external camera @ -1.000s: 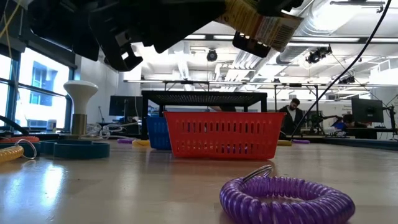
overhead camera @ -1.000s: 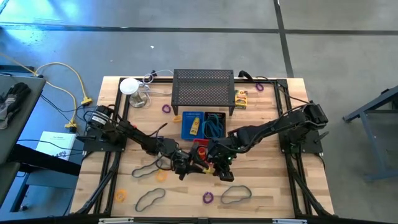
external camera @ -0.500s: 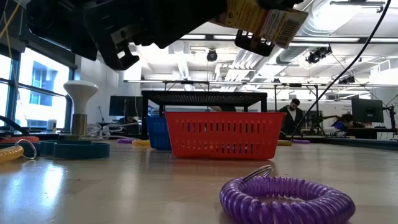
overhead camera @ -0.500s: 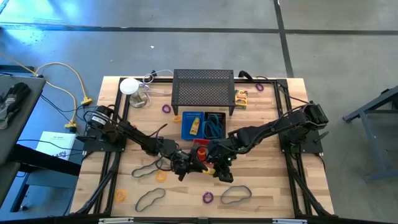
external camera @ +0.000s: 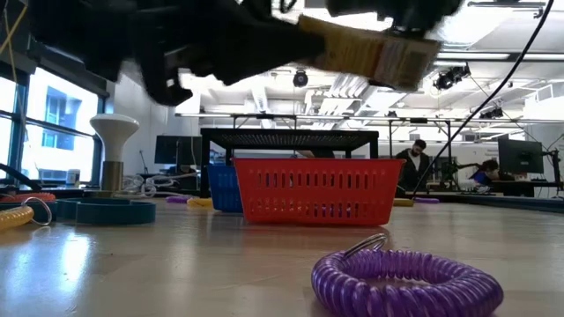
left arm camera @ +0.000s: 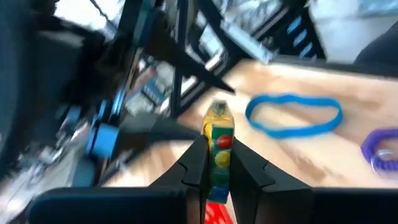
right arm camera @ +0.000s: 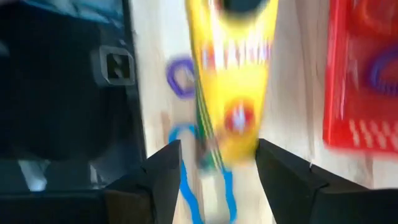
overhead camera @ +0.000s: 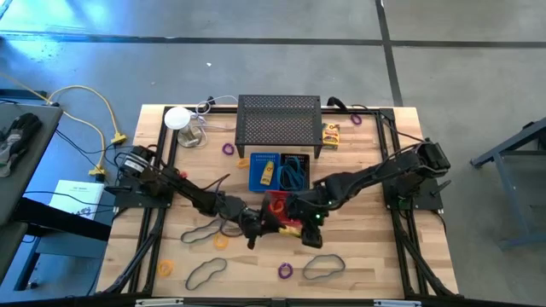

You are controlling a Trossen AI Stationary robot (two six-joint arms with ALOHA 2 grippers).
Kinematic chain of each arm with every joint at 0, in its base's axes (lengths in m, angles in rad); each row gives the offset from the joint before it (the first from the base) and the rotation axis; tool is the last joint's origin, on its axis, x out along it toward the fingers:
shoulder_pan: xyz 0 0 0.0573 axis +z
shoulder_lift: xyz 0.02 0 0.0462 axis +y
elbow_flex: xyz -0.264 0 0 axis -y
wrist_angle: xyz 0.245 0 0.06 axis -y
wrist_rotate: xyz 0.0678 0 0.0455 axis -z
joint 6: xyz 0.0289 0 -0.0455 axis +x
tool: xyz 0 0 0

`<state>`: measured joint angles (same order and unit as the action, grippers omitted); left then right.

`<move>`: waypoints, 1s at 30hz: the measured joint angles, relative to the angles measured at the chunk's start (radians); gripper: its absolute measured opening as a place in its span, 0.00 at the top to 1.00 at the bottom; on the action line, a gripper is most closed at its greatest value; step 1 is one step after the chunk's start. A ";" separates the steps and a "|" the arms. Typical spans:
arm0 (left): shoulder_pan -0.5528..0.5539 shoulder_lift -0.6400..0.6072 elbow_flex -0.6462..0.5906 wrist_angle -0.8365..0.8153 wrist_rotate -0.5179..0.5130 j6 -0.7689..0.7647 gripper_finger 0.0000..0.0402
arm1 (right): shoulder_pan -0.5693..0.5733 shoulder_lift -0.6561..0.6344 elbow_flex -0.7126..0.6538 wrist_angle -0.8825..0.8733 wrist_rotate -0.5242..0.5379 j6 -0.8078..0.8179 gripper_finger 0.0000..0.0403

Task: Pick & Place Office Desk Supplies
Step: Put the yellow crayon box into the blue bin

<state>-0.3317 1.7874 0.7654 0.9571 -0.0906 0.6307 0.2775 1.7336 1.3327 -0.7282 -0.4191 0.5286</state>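
Observation:
A little yellow printed box point(overhead camera: 291, 228) hangs in the air just in front of the red bin point(overhead camera: 275, 205), between my two grippers. My left gripper point(overhead camera: 271, 225) reaches in from the table's left and is shut on the box point(left arm camera: 217, 140). My right gripper point(overhead camera: 300, 223) comes from the right, pointing steeply down. Its fingers stand open on either side of the same box point(right arm camera: 233, 93), apart from it. In the low view the box point(external camera: 370, 48) shows blurred, high above the table. My left gripper pinches the yellow box by one end point(left arm camera: 216, 171) between its two fingers point(left arm camera: 198, 163). The fingers reach level from the table's left. The box sticks out ahead of the fingers, along them, and is lifted clear of the table.
Behind the red bin stand a blue bin point(overhead camera: 264, 170) and a black bin point(overhead camera: 296, 170) with blue cords, then the black mesh rack point(overhead camera: 279, 124). Another yellow box point(overhead camera: 331, 135) lies beside the rack. A purple ring point(overhead camera: 285, 271), dark cords point(overhead camera: 324, 266) and orange rings point(overhead camera: 165, 269) lie near the front.
The yellow box has swung from slanting to nearly level between the two grippers, staying in the air in front of the red bin. The right wrist has tipped and rolled, and more of the box now shows from above.

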 joint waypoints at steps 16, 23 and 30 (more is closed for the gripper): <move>-0.110 -0.258 -0.003 -0.697 -0.819 -0.140 0.91 | 0.318 0.000 -0.001 -0.054 0.442 0.367 0.56; -0.060 -0.259 -0.002 -0.788 -0.853 -0.210 0.91 | 0.471 0.000 -0.002 -0.042 0.831 0.469 0.56; -0.008 -0.259 -0.002 -0.902 -0.874 -0.256 0.91 | 0.534 0.000 -0.002 -0.041 1.001 0.463 0.56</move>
<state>-0.3401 1.5288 0.7631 0.0552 -0.9643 0.3747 0.8112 1.7332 1.3312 -0.7695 0.5817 0.9915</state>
